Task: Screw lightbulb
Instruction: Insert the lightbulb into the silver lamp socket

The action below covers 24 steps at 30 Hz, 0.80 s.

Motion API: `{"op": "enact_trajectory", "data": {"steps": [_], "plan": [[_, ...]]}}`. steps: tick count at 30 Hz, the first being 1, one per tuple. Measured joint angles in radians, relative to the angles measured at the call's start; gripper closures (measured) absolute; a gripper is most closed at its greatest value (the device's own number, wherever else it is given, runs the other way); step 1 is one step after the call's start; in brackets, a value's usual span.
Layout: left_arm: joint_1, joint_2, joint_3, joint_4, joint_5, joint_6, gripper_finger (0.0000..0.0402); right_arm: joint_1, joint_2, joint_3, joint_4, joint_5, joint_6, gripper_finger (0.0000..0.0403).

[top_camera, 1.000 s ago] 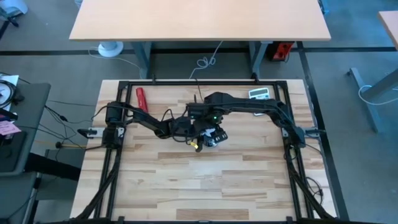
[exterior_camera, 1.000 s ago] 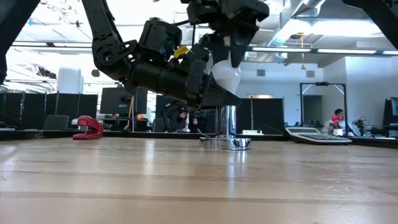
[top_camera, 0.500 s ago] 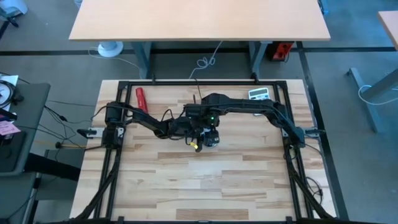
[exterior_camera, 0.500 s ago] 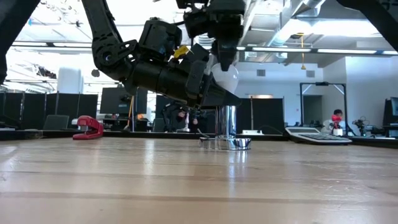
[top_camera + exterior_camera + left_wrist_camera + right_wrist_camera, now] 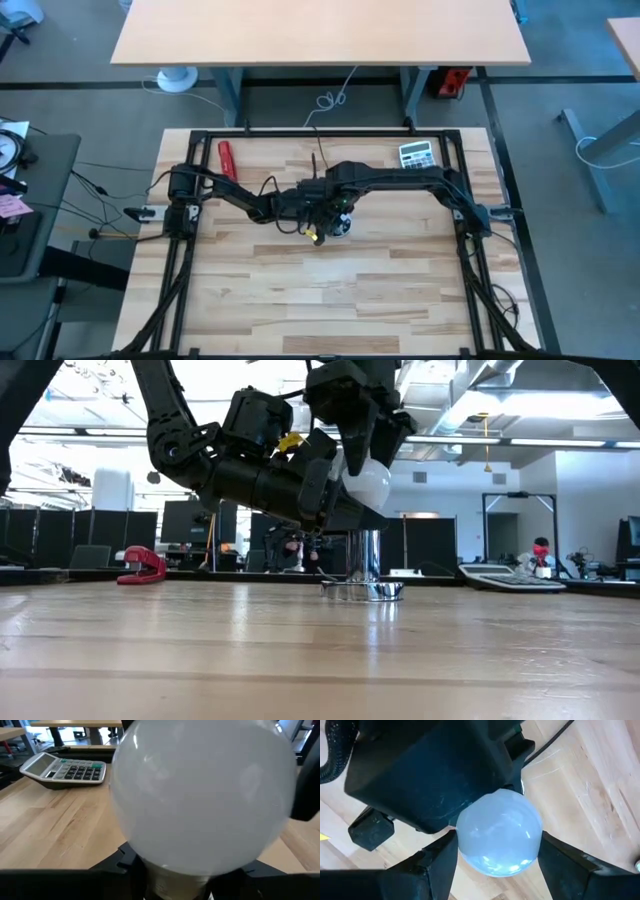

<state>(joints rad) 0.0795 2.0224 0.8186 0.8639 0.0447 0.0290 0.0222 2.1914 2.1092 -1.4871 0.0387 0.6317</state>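
The white lightbulb (image 5: 366, 482) stands upright above the table's middle, globe up, in the top of the shiny metal socket (image 5: 365, 589) standing on the table. My left gripper (image 5: 175, 887) comes from the table's left and is shut on the bulb's lower end. My right gripper (image 5: 499, 837) comes down from above with a finger on each side of the globe. In the high view both grippers meet near the table's middle, my left gripper (image 5: 318, 214) beside my right gripper (image 5: 336, 208), and hide most of the bulb. My left gripper pinches the bulb's pale screw base (image 5: 175, 879) between its two fingers, coming slanting from the table's left. The bulb stands in the socket, globe pointing away from the fingers and upward. My right gripper has the white globe (image 5: 465, 840) between its two fingers (image 5: 437, 862), at its widest part. The fingers come from above, pointing down and slightly slanted. The globe's round top faces the wrist camera.
A calculator (image 5: 415, 152) lies at the table's far right. A red tool (image 5: 228, 158) lies at the far left. A black cord (image 5: 555, 737) runs across the wood near the socket. The near half of the table (image 5: 330, 300) is bare wood.
My right gripper has shifted a little toward the table's left and has turned about its wrist; its fingers now stand on both sides of the globe. My left gripper and the bulb have kept still.
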Motion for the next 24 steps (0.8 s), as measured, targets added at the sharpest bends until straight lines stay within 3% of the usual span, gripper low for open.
{"op": "enact_trajectory", "data": {"steps": [7, 16, 24], "plan": [[-0.002, 0.0, 0.0, -0.002, 0.001, -0.008, 0.0247, -0.012, -0.009, -0.003, -0.003, 0.018, 0.091, 0.0145], [-0.018, 0.0, 0.0, 0.009, 0.017, 0.0, 0.0246, -0.075, -0.009, -0.003, 0.003, -0.021, 0.032, 0.0145], [-0.013, 0.001, -0.001, 0.019, 0.001, -0.001, 0.0209, -0.105, -0.009, -0.004, 0.003, -0.041, -0.021, 0.0145]]}}
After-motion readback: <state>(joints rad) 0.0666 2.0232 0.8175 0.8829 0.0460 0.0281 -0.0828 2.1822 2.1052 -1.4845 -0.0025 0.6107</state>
